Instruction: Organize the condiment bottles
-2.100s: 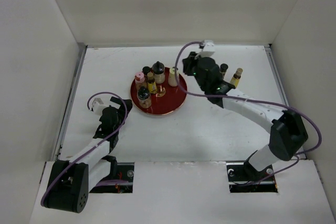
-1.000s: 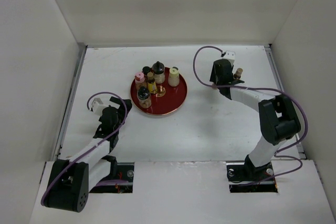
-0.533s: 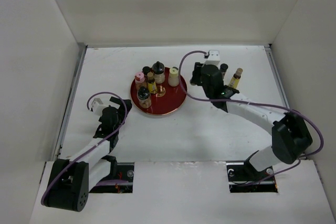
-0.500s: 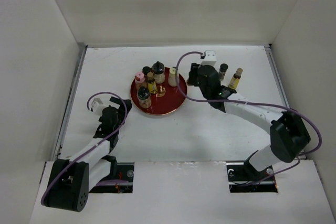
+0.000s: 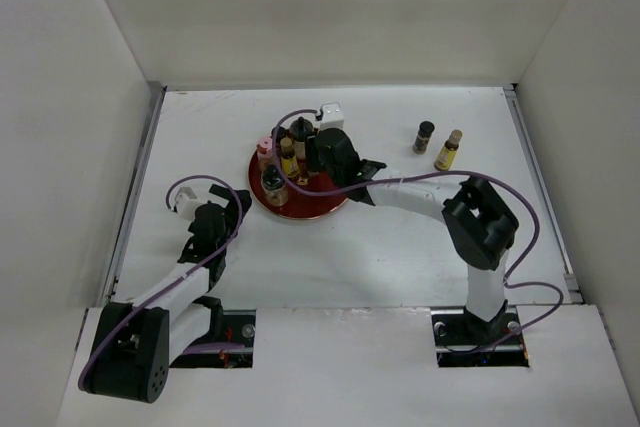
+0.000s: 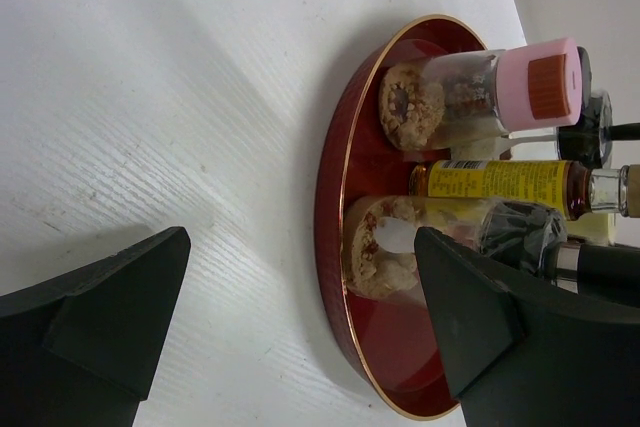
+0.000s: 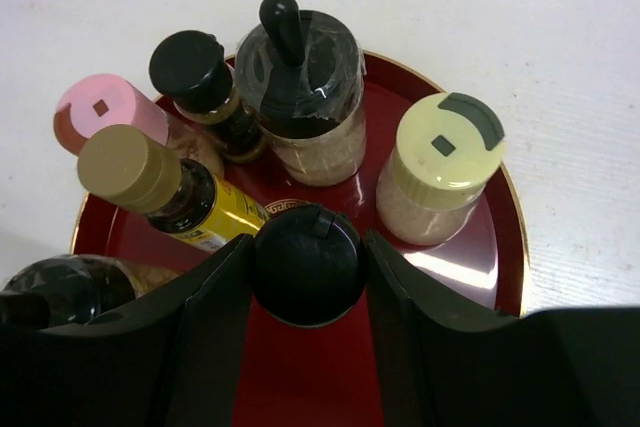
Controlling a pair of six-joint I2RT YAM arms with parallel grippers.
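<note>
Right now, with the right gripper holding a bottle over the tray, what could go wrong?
1. The tray is crowded: the right gripper sits close to the tan-cap bottle and the cream-cap jar, so opening or pulling out could knock one over.
2. I can't tell whether the held black-cap bottle rests on the tray; releasing early could tip it.

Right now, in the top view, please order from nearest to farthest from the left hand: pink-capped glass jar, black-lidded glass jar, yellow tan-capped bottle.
1. Black-lidded glass jar, near-left on the round red tray.
2. Pink-capped glass jar, far-left on that tray.
3. Yellow tan-capped bottle, table, far right.
</note>
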